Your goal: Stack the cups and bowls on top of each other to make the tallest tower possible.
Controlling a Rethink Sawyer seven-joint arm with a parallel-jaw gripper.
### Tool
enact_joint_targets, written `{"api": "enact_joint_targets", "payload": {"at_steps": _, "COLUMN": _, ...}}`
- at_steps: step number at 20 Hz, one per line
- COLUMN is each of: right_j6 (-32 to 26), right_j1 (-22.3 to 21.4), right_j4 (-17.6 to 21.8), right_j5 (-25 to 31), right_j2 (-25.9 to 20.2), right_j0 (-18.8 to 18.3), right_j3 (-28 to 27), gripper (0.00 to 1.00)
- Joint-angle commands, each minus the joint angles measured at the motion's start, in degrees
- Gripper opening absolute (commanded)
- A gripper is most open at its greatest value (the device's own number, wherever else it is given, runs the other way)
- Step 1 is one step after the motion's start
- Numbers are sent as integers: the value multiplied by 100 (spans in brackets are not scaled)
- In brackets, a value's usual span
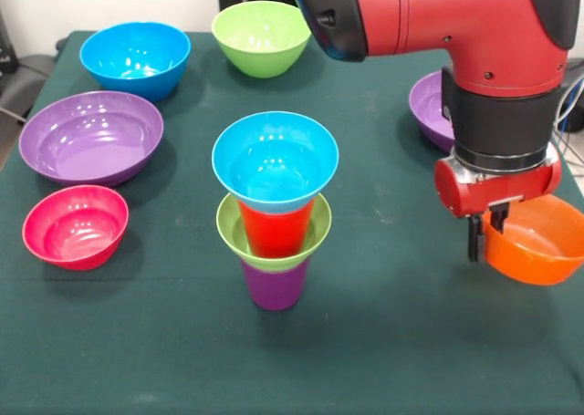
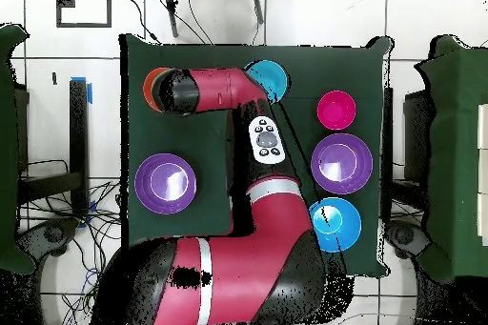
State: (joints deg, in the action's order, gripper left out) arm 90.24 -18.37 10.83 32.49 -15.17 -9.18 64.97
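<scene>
The tower [image 1: 274, 216] stands mid-table: the purple cup [image 1: 274, 287] at the bottom, a small lime green bowl [image 1: 230, 228] on it, the red cup [image 1: 274, 233] inside that, and a small blue bowl [image 1: 274, 160] on top. My gripper [image 1: 486, 237] is to the right of the tower, its fingers astride the near rim of the orange bowl [image 1: 540, 243] and shut on it. In the overhead view the orange bowl [image 2: 150, 88] shows only as a sliver beside my wrist, and the tower's blue bowl [image 2: 272, 77] peeks out past my arm.
A large blue bowl [image 1: 135, 59], a large lime green bowl [image 1: 261, 36], a wide purple bowl [image 1: 91, 137] and a pink bowl [image 1: 75, 225] sit on the left and far side. A second purple bowl [image 1: 427, 109] lies behind my arm.
</scene>
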Motion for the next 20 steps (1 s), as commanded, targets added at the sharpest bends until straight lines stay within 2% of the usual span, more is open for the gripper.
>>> {"api": "enact_joint_targets", "payload": {"at_steps": 1, "right_j6": 627, "right_j1": 84, "right_j4": 33, "right_j5": 188, "right_j2": 93, "right_j0": 123, "right_j3": -22, "gripper": 0}}
{"api": "enact_joint_targets", "payload": {"at_steps": 12, "right_j6": 515, "right_j1": 308, "right_j4": 136, "right_j5": -55, "right_j2": 137, "right_j0": 141, "right_j3": -246, "gripper": 0}}
{"api": "enact_joint_targets", "payload": {"at_steps": 20, "right_j6": 382, "right_j1": 374, "right_j4": 123, "right_j5": 134, "right_j2": 94, "right_j0": 101, "right_j3": -156, "gripper": 0}}
